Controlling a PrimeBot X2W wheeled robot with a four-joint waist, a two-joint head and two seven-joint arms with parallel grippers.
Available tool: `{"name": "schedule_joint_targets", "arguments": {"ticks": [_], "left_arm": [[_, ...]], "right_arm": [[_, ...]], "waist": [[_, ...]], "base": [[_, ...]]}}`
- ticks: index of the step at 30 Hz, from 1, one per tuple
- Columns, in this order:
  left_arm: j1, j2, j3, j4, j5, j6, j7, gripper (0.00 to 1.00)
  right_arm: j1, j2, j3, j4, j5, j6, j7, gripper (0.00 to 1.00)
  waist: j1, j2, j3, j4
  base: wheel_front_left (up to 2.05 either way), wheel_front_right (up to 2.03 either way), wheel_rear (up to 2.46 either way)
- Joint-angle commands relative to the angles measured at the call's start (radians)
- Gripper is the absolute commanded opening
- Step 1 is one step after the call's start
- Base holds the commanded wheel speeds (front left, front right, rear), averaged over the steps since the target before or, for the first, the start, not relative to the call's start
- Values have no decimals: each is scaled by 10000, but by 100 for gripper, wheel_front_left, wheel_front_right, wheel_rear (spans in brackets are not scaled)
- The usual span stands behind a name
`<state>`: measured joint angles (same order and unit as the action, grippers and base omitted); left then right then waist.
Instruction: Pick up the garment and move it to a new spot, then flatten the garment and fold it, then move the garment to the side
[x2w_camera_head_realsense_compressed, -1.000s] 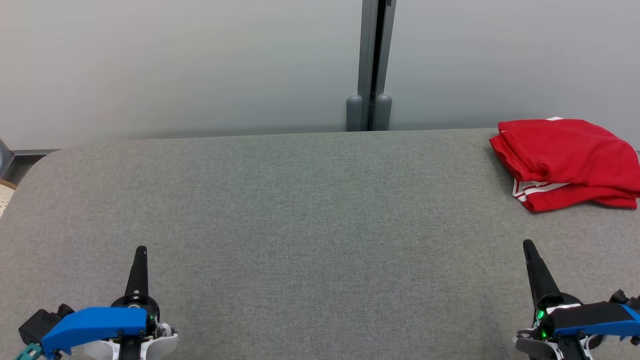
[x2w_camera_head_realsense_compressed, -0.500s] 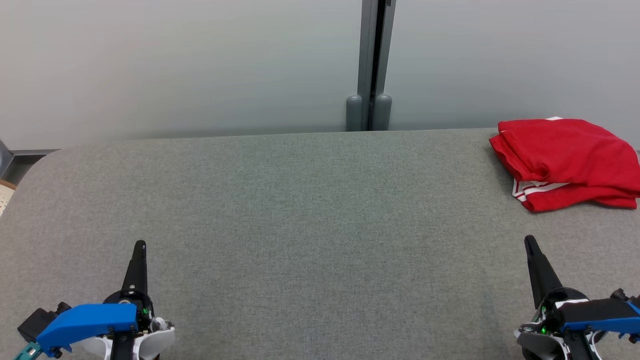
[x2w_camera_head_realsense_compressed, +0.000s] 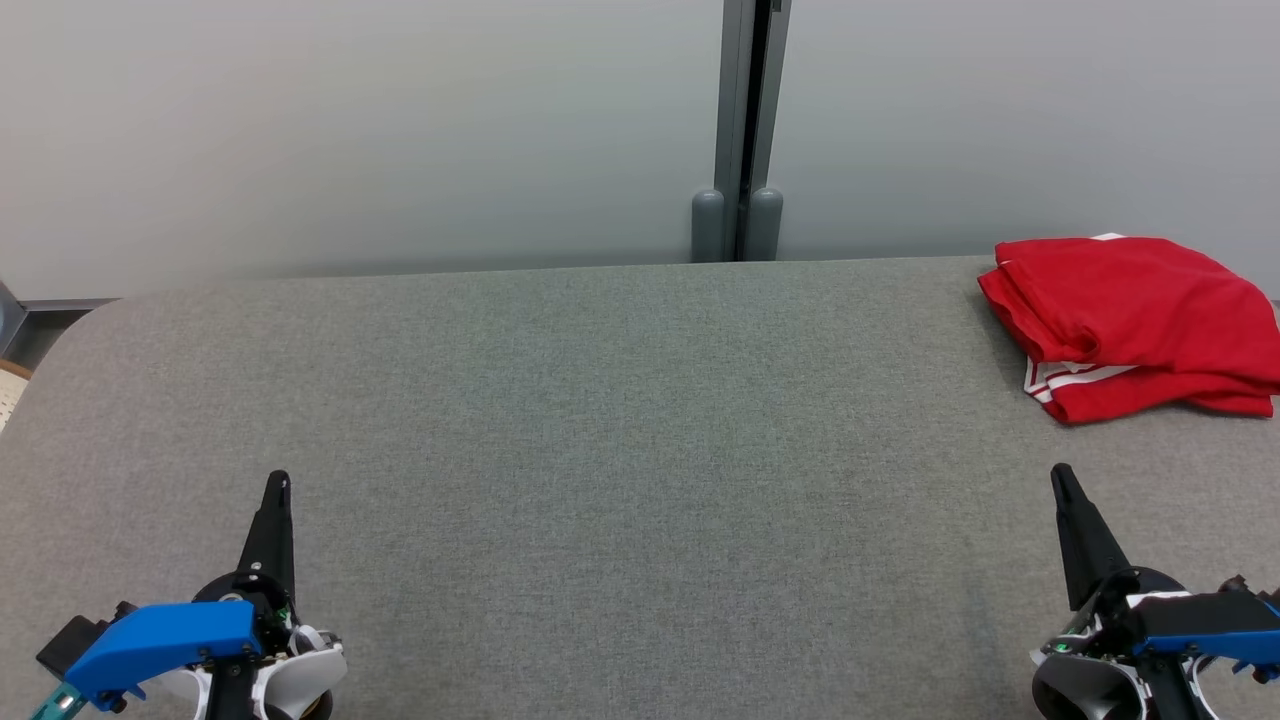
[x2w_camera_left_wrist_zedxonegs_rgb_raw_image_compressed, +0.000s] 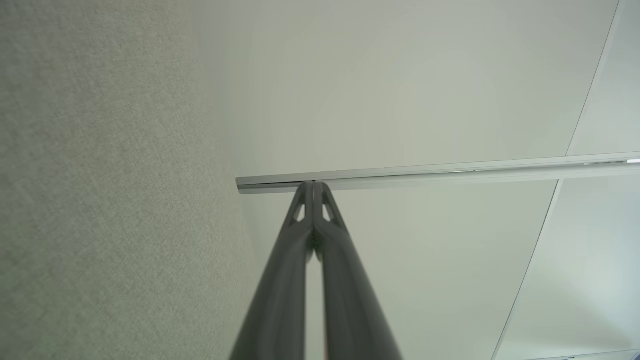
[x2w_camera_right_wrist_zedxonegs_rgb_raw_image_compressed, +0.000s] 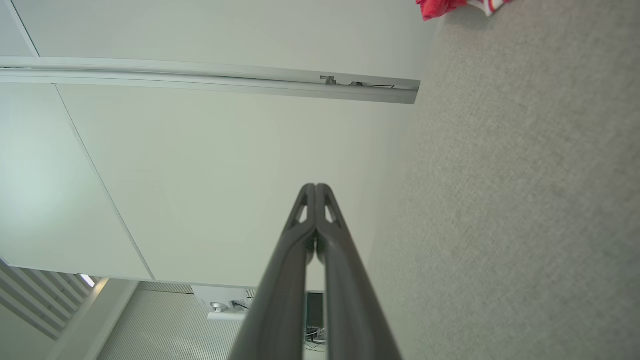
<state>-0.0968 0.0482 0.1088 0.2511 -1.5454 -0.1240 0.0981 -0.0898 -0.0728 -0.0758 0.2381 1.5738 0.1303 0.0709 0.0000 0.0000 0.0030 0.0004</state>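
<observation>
Partly cropped garment (x2w_camera_head_realsense_compressed: 1140, 320) (right edge).

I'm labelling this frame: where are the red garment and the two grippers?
red garment (x2w_camera_head_realsense_compressed: 1130, 300): head view, middle of the red cloth.
left gripper (x2w_camera_head_realsense_compressed: 277, 484): head view, tip of its closed fingers.
right gripper (x2w_camera_head_realsense_compressed: 1061, 474): head view, tip of its closed fingers.
</observation>
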Motion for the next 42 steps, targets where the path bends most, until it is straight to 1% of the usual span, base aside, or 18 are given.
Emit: {"name": "schedule_joint_targets", "arguments": {"ticks": [1, 9, 42], "left_arm": [[-149, 34, 37, -58, -186, -96, 69, 0], [-189, 35, 81, -79, -727, -125, 207, 0], [-171, 35, 74, -77, -688, -115, 199, 0]], "right_arm": [[-175, -14, -38, 18, 195, 7, 85, 0], [-224, 4, -101, 70, 701, 7, 232, 0], [-234, 93, -203, 74, 536, 7, 301, 0]], "waist": [[0, 0, 0, 0], [0, 0, 2, -4], [0, 0, 2, -4]], "base": [[0, 0, 0], [0, 0, 0], [0, 0, 0]]}}
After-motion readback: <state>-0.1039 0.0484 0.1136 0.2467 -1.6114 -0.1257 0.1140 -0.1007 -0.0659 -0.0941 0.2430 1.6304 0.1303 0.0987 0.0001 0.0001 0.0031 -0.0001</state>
